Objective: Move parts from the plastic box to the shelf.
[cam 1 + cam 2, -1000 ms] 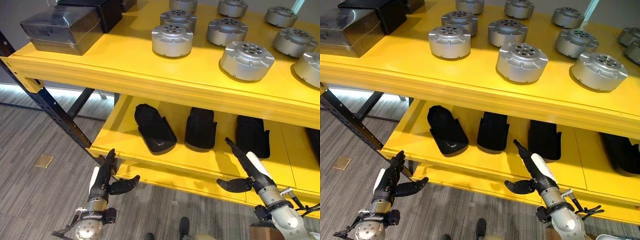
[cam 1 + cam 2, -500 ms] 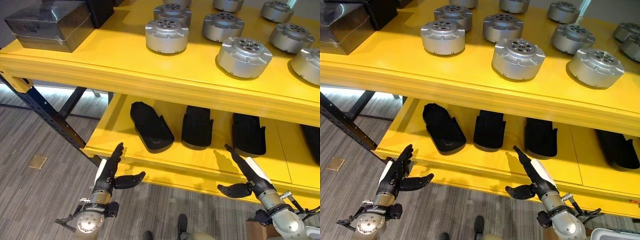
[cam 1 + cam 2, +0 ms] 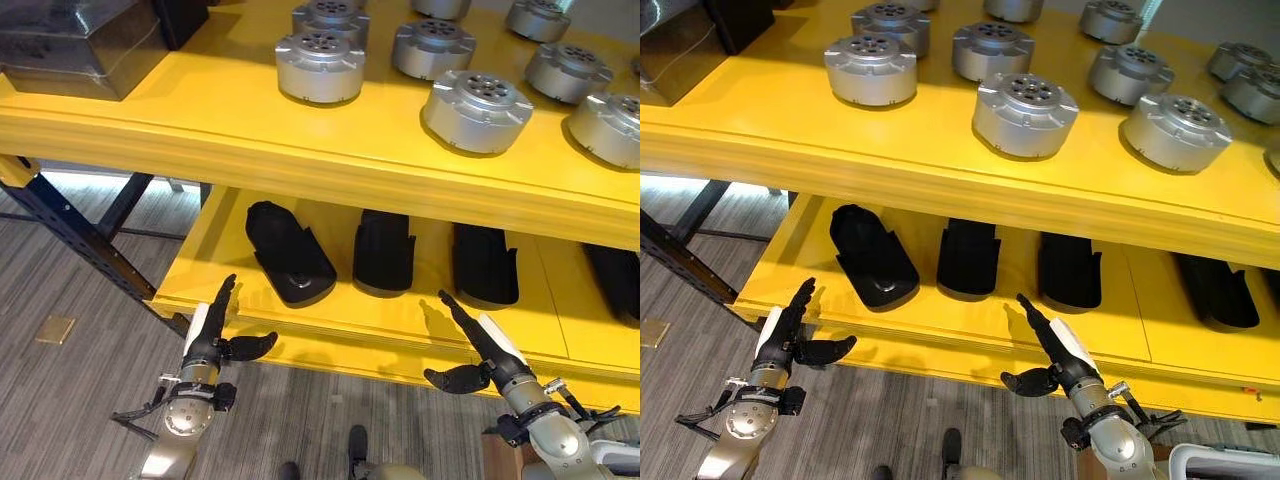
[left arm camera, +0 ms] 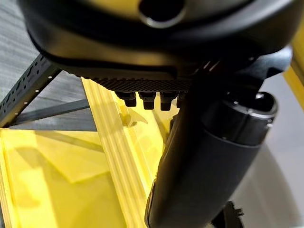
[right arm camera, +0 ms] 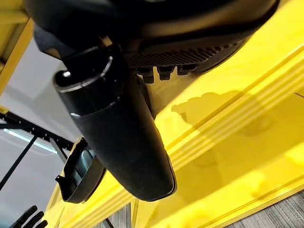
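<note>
The yellow shelf (image 3: 330, 150) shows three levels. Several round silver parts (image 3: 477, 110) stand on the upper level. Black moulded parts (image 3: 290, 255) (image 3: 384, 250) (image 3: 484, 263) lie in a row on the middle level. My left hand (image 3: 207, 335) hangs open and empty before the middle level's left front corner. My right hand (image 3: 487, 345) is open too, held low in front of the middle edge, below the third black part. In the right wrist view the thumb (image 5: 118, 128) stands clear before the yellow edge, with a black part (image 5: 80, 175) beyond it.
Dark boxes (image 3: 70, 45) sit at the upper level's left end. A dark blue slanted upright (image 3: 70, 225) carries the shelf on the left. Another black part (image 3: 615, 280) lies at the far right. A pale box rim (image 3: 1230, 462) shows at the lower right corner.
The whole picture has shifted, so the camera has moved. Both hands remain open and empty before the middle level; the left one sits slightly further in from the shelf's corner.
</note>
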Controlling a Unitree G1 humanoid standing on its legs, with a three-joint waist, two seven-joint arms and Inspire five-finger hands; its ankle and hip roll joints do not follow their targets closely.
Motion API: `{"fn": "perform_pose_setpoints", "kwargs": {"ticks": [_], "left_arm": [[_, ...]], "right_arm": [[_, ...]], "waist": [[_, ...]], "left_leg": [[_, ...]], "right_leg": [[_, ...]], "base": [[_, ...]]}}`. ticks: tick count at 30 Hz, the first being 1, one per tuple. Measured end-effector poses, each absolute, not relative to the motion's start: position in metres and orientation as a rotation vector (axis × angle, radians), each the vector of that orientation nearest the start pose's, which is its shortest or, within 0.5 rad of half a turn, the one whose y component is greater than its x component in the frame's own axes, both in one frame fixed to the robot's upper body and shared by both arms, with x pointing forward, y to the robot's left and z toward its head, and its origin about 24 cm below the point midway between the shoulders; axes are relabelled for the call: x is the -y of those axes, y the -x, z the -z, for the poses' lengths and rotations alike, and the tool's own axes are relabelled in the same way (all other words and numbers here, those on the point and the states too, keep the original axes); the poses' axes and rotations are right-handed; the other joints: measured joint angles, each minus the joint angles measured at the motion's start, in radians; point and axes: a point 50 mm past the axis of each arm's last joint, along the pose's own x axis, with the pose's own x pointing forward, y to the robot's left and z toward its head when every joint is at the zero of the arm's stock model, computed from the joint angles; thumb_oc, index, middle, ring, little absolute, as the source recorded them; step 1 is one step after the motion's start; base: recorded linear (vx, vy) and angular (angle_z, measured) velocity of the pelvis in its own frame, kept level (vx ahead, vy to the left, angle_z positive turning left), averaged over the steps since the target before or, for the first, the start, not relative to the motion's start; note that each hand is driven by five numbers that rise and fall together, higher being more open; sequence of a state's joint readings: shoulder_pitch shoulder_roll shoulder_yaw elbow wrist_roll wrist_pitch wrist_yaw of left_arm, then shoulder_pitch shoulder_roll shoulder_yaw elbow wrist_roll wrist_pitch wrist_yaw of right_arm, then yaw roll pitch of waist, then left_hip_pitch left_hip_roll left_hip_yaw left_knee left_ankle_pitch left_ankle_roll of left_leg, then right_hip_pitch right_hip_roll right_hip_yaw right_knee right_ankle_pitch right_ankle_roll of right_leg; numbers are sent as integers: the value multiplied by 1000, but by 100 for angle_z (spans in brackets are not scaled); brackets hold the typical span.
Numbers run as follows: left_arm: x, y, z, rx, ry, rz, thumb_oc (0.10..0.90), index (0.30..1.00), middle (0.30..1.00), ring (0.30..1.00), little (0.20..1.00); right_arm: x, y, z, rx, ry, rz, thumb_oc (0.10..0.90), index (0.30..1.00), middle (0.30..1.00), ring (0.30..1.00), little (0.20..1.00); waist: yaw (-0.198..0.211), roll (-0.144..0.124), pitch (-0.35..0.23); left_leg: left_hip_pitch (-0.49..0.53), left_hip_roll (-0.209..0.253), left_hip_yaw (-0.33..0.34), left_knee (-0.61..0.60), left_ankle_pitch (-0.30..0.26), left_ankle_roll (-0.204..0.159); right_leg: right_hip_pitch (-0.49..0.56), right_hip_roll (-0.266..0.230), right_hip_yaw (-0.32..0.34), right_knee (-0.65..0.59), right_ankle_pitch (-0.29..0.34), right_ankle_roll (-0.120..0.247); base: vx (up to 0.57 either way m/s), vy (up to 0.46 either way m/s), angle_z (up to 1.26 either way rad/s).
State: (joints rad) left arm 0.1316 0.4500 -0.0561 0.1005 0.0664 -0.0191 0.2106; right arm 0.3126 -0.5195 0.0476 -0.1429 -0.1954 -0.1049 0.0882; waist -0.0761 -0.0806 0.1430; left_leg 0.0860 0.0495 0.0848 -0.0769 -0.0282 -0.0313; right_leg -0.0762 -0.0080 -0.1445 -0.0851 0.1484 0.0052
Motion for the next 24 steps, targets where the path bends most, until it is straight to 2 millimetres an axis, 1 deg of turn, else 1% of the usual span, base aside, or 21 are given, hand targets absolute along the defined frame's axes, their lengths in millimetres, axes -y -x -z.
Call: {"fn": "perform_pose_setpoints", "kwargs": {"ticks": [3, 5, 7, 10, 11, 15, 20, 24], "left_arm": [[-247, -222, -14, -175, -557, -173, 900, 1000, 1000, 1000, 1000], [-248, -228, -14, -175, -553, -195, 900, 1000, 1000, 1000, 1000], [-247, -231, -16, -169, -551, -196, 900, 1000, 1000, 1000, 1000], [-243, -235, -18, -153, -537, -196, 900, 1000, 1000, 1000, 1000], [-238, -236, -17, -150, -519, -194, 900, 1000, 1000, 1000, 1000], [-230, -234, -13, -157, -515, -160, 900, 1000, 1000, 1000, 1000], [-227, -231, -19, -130, -505, -146, 900, 1000, 1000, 1000, 1000], [-225, -232, -22, -120, -425, -148, 900, 1000, 1000, 1000, 1000]], "right_arm": [[226, -188, -33, -112, 686, -216, 900, 1000, 1000, 1000, 1000], [224, -188, -32, -113, 684, -224, 900, 1000, 1000, 1000, 1000], [223, -187, -32, -115, 683, -230, 900, 1000, 1000, 1000, 1000], [222, -187, -31, -116, 682, -231, 900, 1000, 1000, 1000, 1000], [223, -187, -31, -117, 683, -232, 900, 1000, 1000, 1000, 1000], [223, -187, -31, -117, 683, -232, 900, 1000, 1000, 1000, 1000], [223, -187, -31, -118, 685, -232, 900, 1000, 1000, 1000, 1000], [223, -186, -30, -122, 684, -232, 900, 1000, 1000, 1000, 1000]], "waist": [[-6, 0, 0], [-10, 1, 0], [-21, 1, 0], [-28, 1, -1], [-29, 2, -1], [-28, 2, -1], [-23, 2, -1], [-21, 1, 0]], "left_leg": [[3, 0, 12, 0, 0, 0], [5, 1, 21, 0, 0, 0], [5, 1, 24, 0, 0, 0], [7, 1, 31, 0, 1, 0], [8, 1, 33, 0, 1, 0], [7, 2, 34, -1, 1, 0], [5, 2, 32, -1, 1, 0], [4, 2, 31, -1, 1, 0]], "right_leg": [[-1, 1, 10, 0, 1, 2], [-3, 4, 21, -1, 3, 5], [-4, 4, 22, -1, 1, 7], [-5, 5, 28, -1, 2, 7], [-5, 6, 30, -1, 3, 8], [-5, 6, 30, -1, 3, 8], [-6, 6, 29, -1, 4, 7], [-7, 6, 28, -1, 6, 7]], "base": [[9, 17, -12], [14, 14, -13], [9, 8, -4], [10, 5, -6], [2, 0, -5], [1, 1, -1], [0, 0, 0], [0, 0, 0]]}}
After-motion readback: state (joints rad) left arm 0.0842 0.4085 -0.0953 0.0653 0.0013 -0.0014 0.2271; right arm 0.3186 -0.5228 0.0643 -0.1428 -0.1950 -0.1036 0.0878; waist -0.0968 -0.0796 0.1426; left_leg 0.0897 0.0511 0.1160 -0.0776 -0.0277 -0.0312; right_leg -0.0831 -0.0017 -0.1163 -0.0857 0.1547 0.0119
